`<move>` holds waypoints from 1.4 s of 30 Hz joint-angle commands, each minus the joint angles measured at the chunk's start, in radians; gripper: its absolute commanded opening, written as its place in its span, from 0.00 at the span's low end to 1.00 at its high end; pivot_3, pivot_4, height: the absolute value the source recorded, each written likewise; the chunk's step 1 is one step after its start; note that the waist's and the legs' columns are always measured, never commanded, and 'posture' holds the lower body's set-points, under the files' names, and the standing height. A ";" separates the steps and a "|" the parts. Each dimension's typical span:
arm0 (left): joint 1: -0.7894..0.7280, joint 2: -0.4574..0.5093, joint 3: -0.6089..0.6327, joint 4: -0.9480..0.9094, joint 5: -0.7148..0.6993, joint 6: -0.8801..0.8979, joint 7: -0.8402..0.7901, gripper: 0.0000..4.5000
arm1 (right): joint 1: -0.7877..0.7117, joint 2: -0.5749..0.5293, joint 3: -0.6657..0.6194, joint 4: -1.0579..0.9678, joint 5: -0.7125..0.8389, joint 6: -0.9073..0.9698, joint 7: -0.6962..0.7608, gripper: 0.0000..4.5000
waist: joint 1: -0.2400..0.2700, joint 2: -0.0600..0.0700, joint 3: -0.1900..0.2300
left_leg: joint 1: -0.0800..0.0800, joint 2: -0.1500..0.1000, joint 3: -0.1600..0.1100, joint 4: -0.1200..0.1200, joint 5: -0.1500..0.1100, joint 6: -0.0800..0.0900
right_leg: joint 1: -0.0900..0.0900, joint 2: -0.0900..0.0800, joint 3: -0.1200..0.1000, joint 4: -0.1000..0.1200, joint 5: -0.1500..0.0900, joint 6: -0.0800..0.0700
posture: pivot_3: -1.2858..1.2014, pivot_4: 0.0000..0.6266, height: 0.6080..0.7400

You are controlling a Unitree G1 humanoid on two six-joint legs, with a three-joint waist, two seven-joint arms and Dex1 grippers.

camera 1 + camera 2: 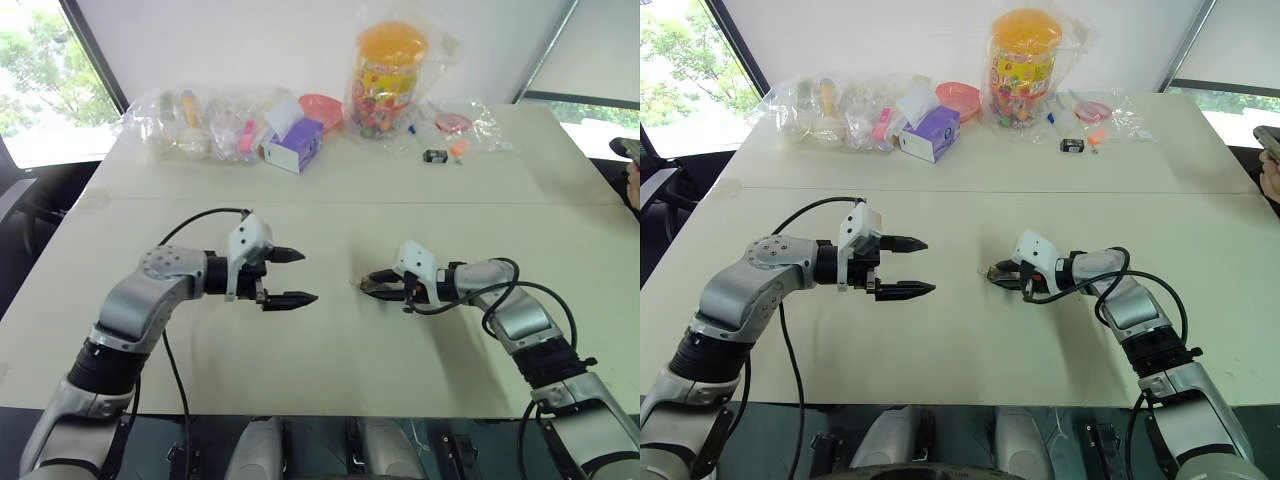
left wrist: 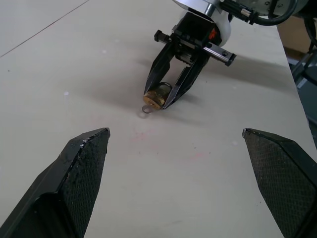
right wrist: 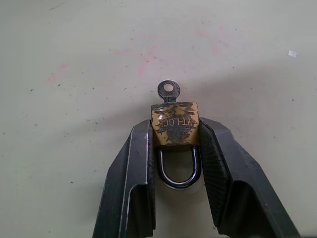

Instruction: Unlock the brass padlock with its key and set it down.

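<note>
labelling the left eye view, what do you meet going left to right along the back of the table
clear bags → purple box → pink bowl → yellow-lidded jar → small black object → orange piece

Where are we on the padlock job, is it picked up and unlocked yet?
Done: the right hand has closed on the small brass padlock, gripping its body from both sides, and the small silver key already sits in the keyhole. In hand: the lock is held low over the beige table. Left: the open left hand must turn the key; the steel shackle looks closed. Then set it down.
</note>
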 commanded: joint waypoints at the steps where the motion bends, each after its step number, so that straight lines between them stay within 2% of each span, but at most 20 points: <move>1: -0.031 -0.002 -0.003 0.022 0.003 -0.025 -0.022 1.00 | 0.043 -0.011 -0.018 -0.041 -0.058 -0.015 -0.069 0.15 | 0.000 0.000 0.000 | 0.000 0.000 0.000 0.000 0.000 0.000 | 0.000 0.000 0.000 0.000 0.000 0.000 | 0.52 0.24 1.00; 4: -0.051 -0.011 -0.004 0.058 -0.006 -0.020 -0.045 1.00 | 0.064 -0.004 -0.036 -0.123 -0.115 -0.103 -0.162 0.15 | -0.002 0.000 0.000 | 0.000 0.000 0.000 0.000 0.000 0.000 | 0.000 0.000 0.000 0.000 0.000 0.000 | 0.52 0.24 1.00; 8: -0.174 -0.051 0.072 0.158 -0.110 0.102 -0.047 1.00 | 0.091 -0.033 -0.038 -0.372 -0.290 -0.294 -0.286 0.15 | -0.001 0.000 0.001 | -0.004 0.000 0.000 0.001 0.000 -0.001 | -0.005 0.000 0.000 0.002 0.000 0.000 | 0.52 0.24 1.00; 13: -0.251 -0.062 0.072 0.206 -0.132 0.127 -0.082 1.00 | 0.078 -0.042 -0.047 -0.472 -0.358 -0.420 -0.335 0.15 | -0.004 0.000 0.000 | -0.006 -0.001 0.000 0.001 0.001 -0.001 | -0.007 0.002 0.000 0.003 0.000 0.000 | 0.52 0.24 1.00; 18: -0.257 -0.064 0.071 0.213 -0.153 0.151 -0.102 1.00 | 0.056 -0.045 -0.048 -0.485 -0.411 -0.470 -0.360 0.15 | -0.003 0.000 0.001 | -0.006 -0.001 0.000 0.001 0.001 -0.002 | -0.008 0.002 0.000 0.003 0.000 0.000 | 0.52 0.24 1.00; 21: -0.253 -0.075 0.077 0.208 -0.169 0.161 -0.107 0.80 | 0.049 -0.041 -0.044 -0.486 -0.421 -0.479 -0.360 0.15 | -0.002 0.000 0.001 | -0.006 -0.001 0.000 0.001 0.001 -0.002 | -0.008 0.002 0.000 0.003 0.000 0.000 | 0.52 0.24 1.00; 26: -0.251 -0.086 0.068 0.202 -0.167 0.164 -0.094 0.24 | 0.035 -0.043 -0.044 -0.482 -0.428 -0.501 -0.357 0.15 | -0.003 0.000 0.001 | -0.006 -0.001 0.000 0.001 0.001 -0.002 | -0.008 0.002 0.000 0.003 0.000 0.000 | 0.52 0.24 1.00; 41: -0.241 -0.097 0.054 0.206 -0.160 0.145 -0.095 0.24 | 0.006 -0.045 -0.044 -0.472 -0.426 -0.516 -0.342 0.15 | -0.003 0.000 0.001 | -0.006 -0.001 0.000 0.001 0.001 -0.002 | -0.008 0.002 0.000 0.003 0.000 0.000 | 0.52 0.24 1.00; 42: -0.241 -0.099 0.055 0.208 -0.159 0.139 -0.096 0.18 | 0.005 -0.045 -0.044 -0.471 -0.425 -0.515 -0.341 0.15 | -0.003 0.000 0.001 | -0.006 -0.001 0.000 0.001 0.001 -0.002 | -0.008 0.002 0.000 0.003 0.000 0.000 | 0.52 0.24 1.00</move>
